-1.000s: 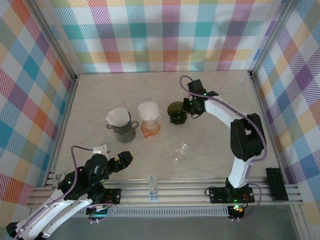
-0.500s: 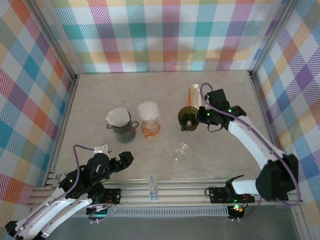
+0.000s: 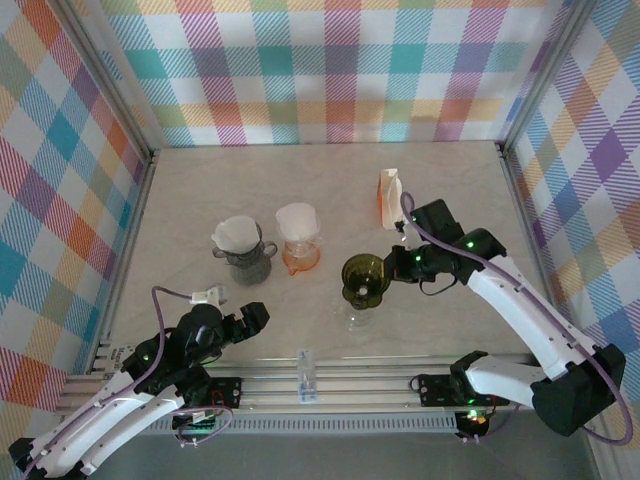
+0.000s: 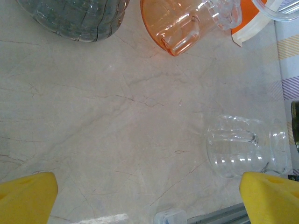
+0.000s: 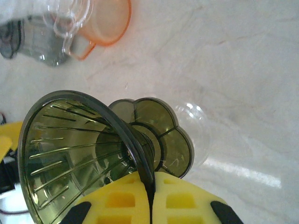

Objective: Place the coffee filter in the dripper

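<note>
Right end effector (image 5: 149, 198) is clamped hard on the rim of the olive-green translucent ribbed dripper (image 3: 363, 275), with a yellow pad (image 5: 117, 200) on either side of the thin wall. That dripper hangs just right of centre over the pale marble-look surface (image 3: 200, 190). Its wide mouth is turned up toward the overhead camera and its scalloped base flange sits lower, on the near side, so the cone's axis runs tilted rather than plumb. Right beneath it is the clear glass jug (image 3: 357, 314); I cannot tell whether the two touch.

Over to the left, a white paper coffee filter (image 3: 237, 232) stands in the smoky grey dripper (image 3: 248, 262). A second white paper filter (image 3: 298, 222) sits in a clear dripper on the orange translucent jug (image 3: 300, 258) just right of it. Both filters have the open mouth up and the point down inside, long axis upright.

An orange-and-white packet (image 3: 389, 198) stands upright on the far side of the right arm, and any print on it is too small to read.

Left end effector (image 4: 149, 200) hangs low at the near left, fingers spread wide apart with only bare surface between them
</note>
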You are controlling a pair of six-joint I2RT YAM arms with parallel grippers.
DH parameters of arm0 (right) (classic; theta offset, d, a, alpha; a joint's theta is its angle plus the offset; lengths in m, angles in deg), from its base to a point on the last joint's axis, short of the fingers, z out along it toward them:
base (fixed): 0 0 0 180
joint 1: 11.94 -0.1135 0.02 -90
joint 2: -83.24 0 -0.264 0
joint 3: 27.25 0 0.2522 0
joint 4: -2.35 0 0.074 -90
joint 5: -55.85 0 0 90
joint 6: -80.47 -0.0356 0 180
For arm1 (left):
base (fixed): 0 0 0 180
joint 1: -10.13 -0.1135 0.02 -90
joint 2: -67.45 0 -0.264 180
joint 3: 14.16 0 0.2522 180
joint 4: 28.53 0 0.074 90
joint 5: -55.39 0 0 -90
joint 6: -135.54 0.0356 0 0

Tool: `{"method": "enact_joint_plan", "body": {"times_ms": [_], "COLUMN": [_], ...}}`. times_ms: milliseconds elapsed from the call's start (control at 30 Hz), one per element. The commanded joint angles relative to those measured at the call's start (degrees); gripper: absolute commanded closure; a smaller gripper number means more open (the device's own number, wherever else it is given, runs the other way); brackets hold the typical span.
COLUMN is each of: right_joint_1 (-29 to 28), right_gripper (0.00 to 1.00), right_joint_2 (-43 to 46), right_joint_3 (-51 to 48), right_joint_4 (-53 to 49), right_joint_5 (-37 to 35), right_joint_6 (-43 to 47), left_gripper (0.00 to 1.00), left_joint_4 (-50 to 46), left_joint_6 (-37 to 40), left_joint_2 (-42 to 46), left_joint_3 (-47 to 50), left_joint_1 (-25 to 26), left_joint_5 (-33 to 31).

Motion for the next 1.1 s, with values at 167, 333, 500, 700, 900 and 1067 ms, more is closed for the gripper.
{"method": "enact_joint_plan", "body": {"times_ms": [167, 333, 500, 700, 900, 1067], "right_joint_1": [-2.8, -2.8, -2.9, -3.1, -3.1, -3.1], "right_gripper": [1.00, 1.00, 1.00, 1.00, 0.52, 0.33], "right_joint_2": [-0.3, -0.8, -0.9, -0.8, -0.4, 1.1], "right_joint_3": [-1.2, -3.2, -4.3, -4.1, -4.4, -3.6], "right_joint_4": [-1.6, 0.8, 2.4, 2.1, 1.7, 2.7], "right_joint_5": [0.1, -0.2, -0.8, -2.0, -1.3, -4.2], "right_joint_6": [-0.3, -0.3, -0.1, 0.4, 0.7, 0.4], "left_gripper": [0.00, 0.00, 0.00, 0.00, 0.00, 0.00], "left_joint_4": [0.5, 0.4, 0.1, 0.4, 0.8, 1.3], "left_joint_6": [0.9, 0.9, 0.9, 0.9, 0.7, 0.9], "left_joint_2": [-0.2, -0.2, -0.1, -0.2, -0.4, -0.5], "left_joint_3": [-1.6, -1.6, -1.7, -1.6, -1.2, -1.5], "left_joint_1": [0.0, 0.0, -0.1, -0.1, -0.1, -0.1], "left_joint_5": [-0.9, -0.9, -1.0, -1.0, -0.7, -0.8]}}
